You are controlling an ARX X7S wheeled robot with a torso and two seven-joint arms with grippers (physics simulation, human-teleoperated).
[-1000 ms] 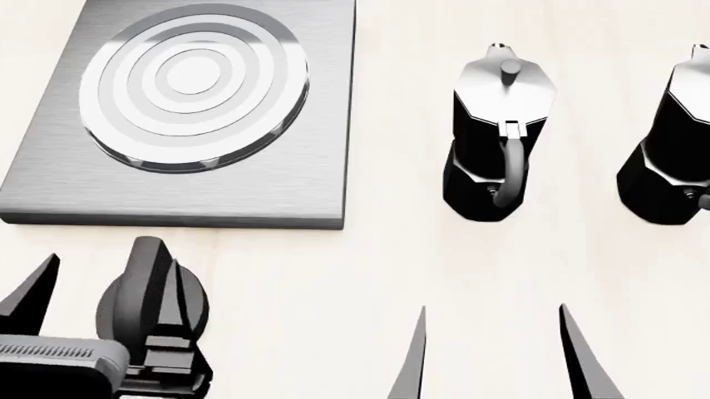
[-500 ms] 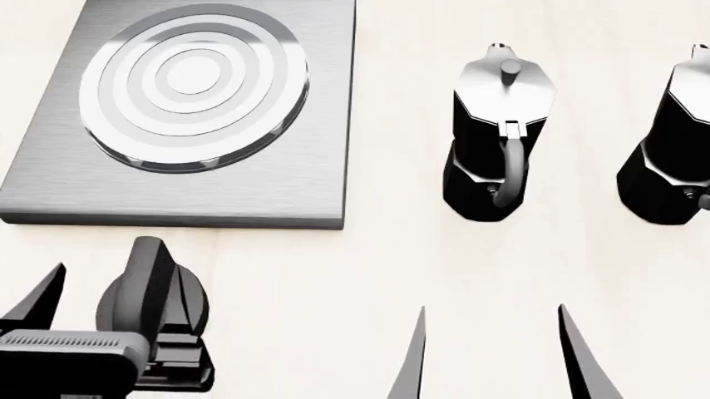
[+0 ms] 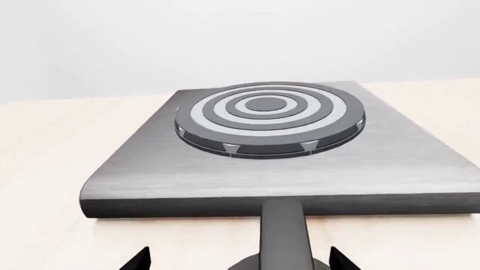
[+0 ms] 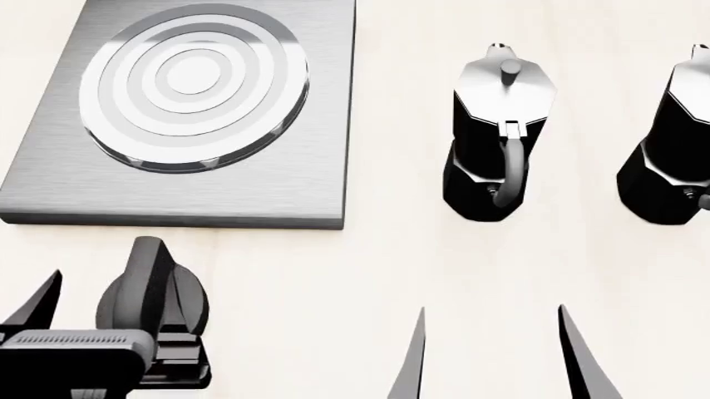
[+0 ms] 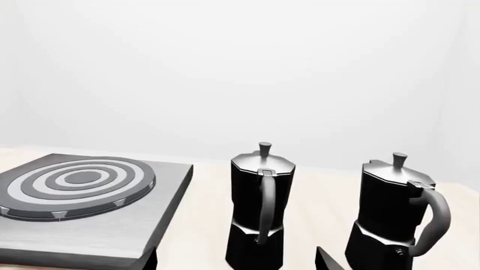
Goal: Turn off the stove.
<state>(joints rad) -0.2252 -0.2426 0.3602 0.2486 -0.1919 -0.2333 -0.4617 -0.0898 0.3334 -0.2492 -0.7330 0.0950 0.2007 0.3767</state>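
The stove [image 4: 66,179] is a flat brushed-grey plate with a ringed round burner [image 4: 194,83], at the table's upper left. Its black ridged knob [image 4: 150,278] stands apart on the table just in front of the plate, the ridge pointing at the plate. My left gripper [image 4: 111,291] is open and straddles the knob. In the left wrist view the knob's ridge [image 3: 285,230] rises between the two fingertips, with a gap on each side. My right gripper [image 4: 491,316] is open with nothing in it, in front of the nearer moka pot [image 4: 494,158].
Two black-and-silver moka pots stand upright right of the stove, the second one [image 4: 677,158] at the view's right edge. The right wrist view shows both pots [image 5: 259,208] [image 5: 394,214] beside the stove plate [image 5: 82,219]. Pale tabletop lies between plate and pots.
My left gripper has shifted slightly right and back toward me around the knob. The knob's ridge points the same way. The right arm has not moved.
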